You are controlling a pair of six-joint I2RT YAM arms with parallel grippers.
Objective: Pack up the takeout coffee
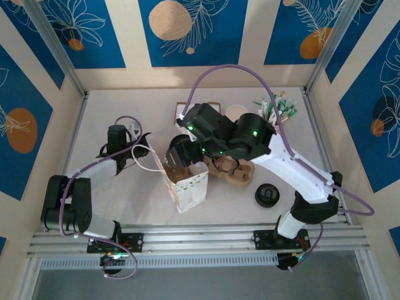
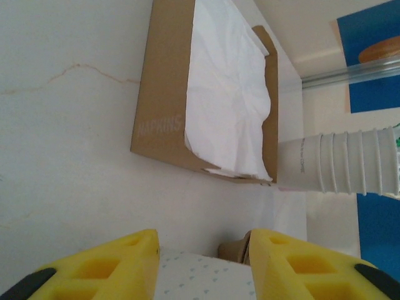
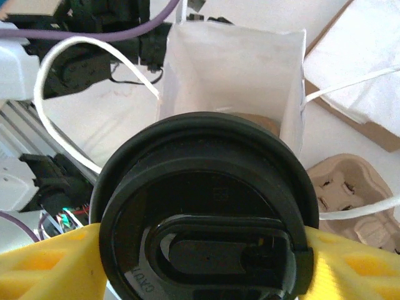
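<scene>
The takeout coffee [image 3: 206, 212], a cup under a round black lid, sits between the yellow fingers of my right gripper [image 3: 203, 265], which is shut on it. The cup hangs just above the open mouth of a white paper bag [image 3: 231, 69]. From above, the coffee [image 1: 178, 153] and my right gripper [image 1: 187, 145] hover over the bag [image 1: 187, 187] near the table's middle. My left gripper [image 2: 203, 265] has the bag's dotted white wall [image 2: 200, 281] spanning the gap between its fingers. It stands at the bag's left edge [image 1: 142, 150].
A brown cup carrier [image 1: 240, 174] lies right of the bag, and a loose black lid [image 1: 267, 195] further right. A napkin box [image 2: 206, 94] and a stack of lidless cups [image 2: 350, 162] stand behind. A holder of sticks and sachets [image 1: 275, 106] is at the back right.
</scene>
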